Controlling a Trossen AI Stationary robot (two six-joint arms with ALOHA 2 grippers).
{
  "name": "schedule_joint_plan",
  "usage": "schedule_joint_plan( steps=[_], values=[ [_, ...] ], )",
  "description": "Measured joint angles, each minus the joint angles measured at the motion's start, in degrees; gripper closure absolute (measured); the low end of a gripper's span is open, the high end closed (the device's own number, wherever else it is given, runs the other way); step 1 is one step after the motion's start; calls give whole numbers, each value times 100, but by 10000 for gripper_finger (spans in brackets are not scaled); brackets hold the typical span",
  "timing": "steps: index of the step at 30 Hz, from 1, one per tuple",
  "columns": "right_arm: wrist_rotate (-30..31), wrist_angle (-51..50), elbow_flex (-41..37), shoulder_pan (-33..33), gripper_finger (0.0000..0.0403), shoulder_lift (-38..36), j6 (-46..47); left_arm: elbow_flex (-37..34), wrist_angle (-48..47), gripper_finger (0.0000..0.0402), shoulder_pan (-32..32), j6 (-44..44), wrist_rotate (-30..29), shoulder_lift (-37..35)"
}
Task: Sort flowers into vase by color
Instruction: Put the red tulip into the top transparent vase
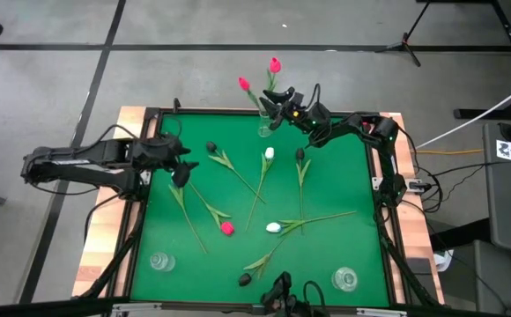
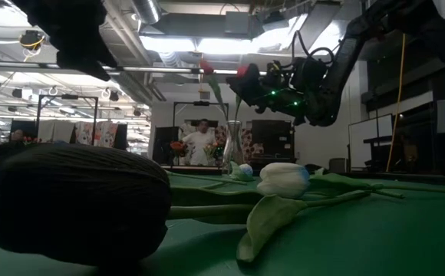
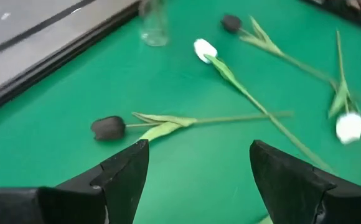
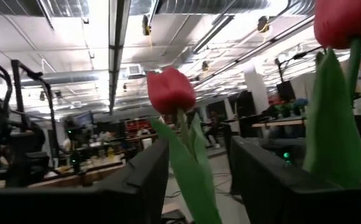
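Observation:
A clear vase (image 1: 264,130) stands at the table's far edge with two pink-red tulips (image 1: 244,84) (image 1: 275,64) upright in it. My right gripper (image 1: 277,104) hovers open above the vase; its fingers stand on either side of one tulip's stem and leaf (image 4: 187,162), and I see no touch. The other pink-red tulip (image 4: 339,25) rises beside it. My left gripper (image 1: 181,167) is open above the table's left part, just short of a black tulip (image 3: 109,127). On the cloth lie two white tulips (image 1: 270,153) (image 1: 274,227), one pink-red tulip (image 1: 227,228) and two more black ones (image 1: 299,154) (image 1: 245,279).
Two empty glass vases stand near the near edge, one on the left (image 1: 159,261) and one on the right (image 1: 345,279). Another stem (image 1: 189,216) runs out from under my left gripper, which hides its head. A person (image 2: 201,142) stands in the room beyond the table.

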Motion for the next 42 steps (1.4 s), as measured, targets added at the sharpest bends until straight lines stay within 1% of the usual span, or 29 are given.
schedule_joint_plan(
  steps=[4, 7, 13, 19, 23, 28, 32, 35, 42],
  values=[
    [-170, 0, 0, -9, 230, -2, 121, 0, 6, 128, 0, 1098, 559, 177],
    [-260, 0, 0, -7, 230, -2, 233, 0, 7, 128, 0, 1783, 1011, 456],
    [-314, 0, 0, 4, 230, -7, 263, 0, 8, 128, 0, 2656, 1897, 1340],
    [-384, -1, 0, 2, 230, -7, 334, -25, 66, 128, 45, 3538, 2219, 2134],
    [-534, 1, 0, 2, 230, -7, 425, -320, 238, 128, 218, 3849, 2439, 2435],
    [-608, 0, 0, 2, 230, -7, 448, -753, 941, 128, 428, 4032, 2507, 2565],
    [-608, 1, 0, 2, 230, -7, 468, -800, 1093, 128, 487, 4154, 2712, 2699],
    [-608, 0, 0, 3, 230, -7, 468, -800, 1074, 128, 412, 4137, 2976, 2875],
    [-608, -1, 0, 2, 230, -7, 466, -800, 1080, 128, 103, 4296, 2957, 3592]
  ],
)
